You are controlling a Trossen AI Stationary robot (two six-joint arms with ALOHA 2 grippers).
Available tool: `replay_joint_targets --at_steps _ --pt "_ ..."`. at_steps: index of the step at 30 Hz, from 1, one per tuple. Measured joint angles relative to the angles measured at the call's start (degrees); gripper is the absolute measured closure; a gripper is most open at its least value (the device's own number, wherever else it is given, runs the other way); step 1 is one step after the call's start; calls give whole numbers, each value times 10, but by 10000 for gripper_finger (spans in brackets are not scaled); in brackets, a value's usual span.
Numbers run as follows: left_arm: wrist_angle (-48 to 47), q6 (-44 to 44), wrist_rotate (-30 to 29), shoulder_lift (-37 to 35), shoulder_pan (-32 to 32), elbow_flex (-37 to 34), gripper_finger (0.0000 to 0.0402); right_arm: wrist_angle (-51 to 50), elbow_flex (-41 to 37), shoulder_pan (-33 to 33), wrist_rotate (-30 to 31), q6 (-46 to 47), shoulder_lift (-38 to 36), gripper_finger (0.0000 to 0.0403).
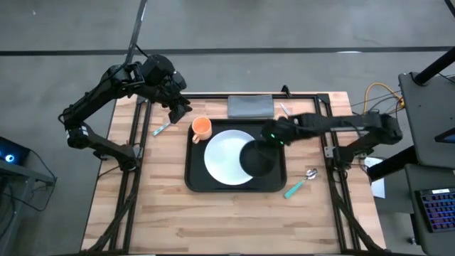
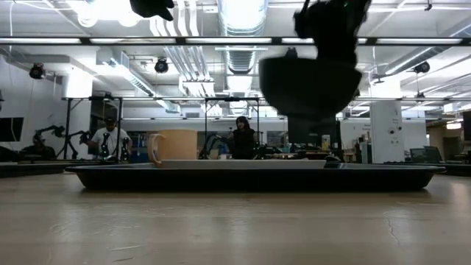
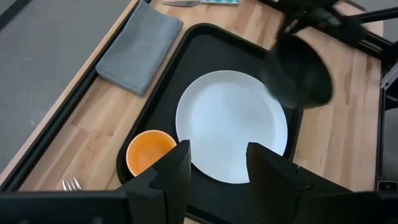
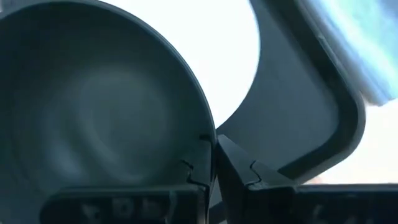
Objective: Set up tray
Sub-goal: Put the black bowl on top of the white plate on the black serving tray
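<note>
A light wooden tabletop (image 1: 234, 213) framed by black rails is seen from above, standing on a grey floor. The tray (image 1: 195, 167) is placed near the middle of the table, and a white plate (image 1: 224, 156) is laid flat inside it, with an orange cup (image 1: 202, 128) set in the tray's corner nearest the left arm. A dark bowl (image 1: 257, 158) is held above the tray and over the edge of the plate by the right gripper (image 1: 270, 135), whose fingers are pinched shut on the bowl's rim, as shown in the right wrist view. In the low view the bowl (image 2: 309, 85) is seen hanging clear of the tray (image 2: 257, 177). The left gripper (image 1: 178, 110) is held above the table just beyond the tray's corner by the cup, its fingers (image 3: 177, 165) parted and nothing between them. A folded grey napkin (image 1: 250, 107) is laid beside the tray's far edge. A spoon with a teal handle (image 1: 302, 181) lies on the wood on the right arm's side of the tray, and a fork (image 1: 161, 129) lies near the left gripper. Beyond the table, a workshop with ceiling ducts and strip lights is seen, and two people (image 2: 241, 138) are visible far back.
</note>
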Motion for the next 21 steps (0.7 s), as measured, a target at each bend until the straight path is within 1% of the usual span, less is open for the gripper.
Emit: replay_joint_targets --at_steps 4,7,11,16,21 --pt "0 0 0 0 0 0 265 10 21 -52 -60 -50 68 395" --pt "0 0 0 0 0 0 265 -7 68 -77 -101 -91 125 395" --pt "0 0 0 0 0 -4 265 -24 152 -97 -105 -140 195 395" --pt "0 0 0 0 0 -16 265 -48 258 -107 -124 -186 281 395" --pt "0 1 0 0 0 -29 265 -75 308 -110 -126 -217 347 395"
